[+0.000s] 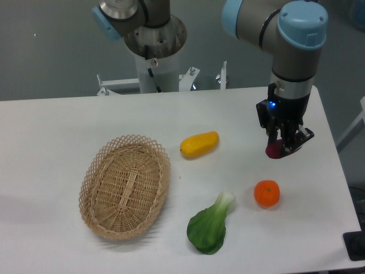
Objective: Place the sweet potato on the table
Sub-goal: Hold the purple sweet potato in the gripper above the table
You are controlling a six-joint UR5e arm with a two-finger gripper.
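My gripper (283, 145) hangs over the right side of the white table (51, 131), its fingers shut on the sweet potato (274, 151). Only the reddish-purple lower end of the root shows below the fingers; the remainder is hidden between them. It is held well above the tabletop, a little up and right of the orange. It does not touch the surface.
An orange (267, 193) lies below the gripper. A yellow oblong fruit (199, 144) sits at the centre, a green leafy bok choy (210, 226) near the front, and an oval wicker basket (125, 185) on the left. The robot base (157, 57) stands at the back.
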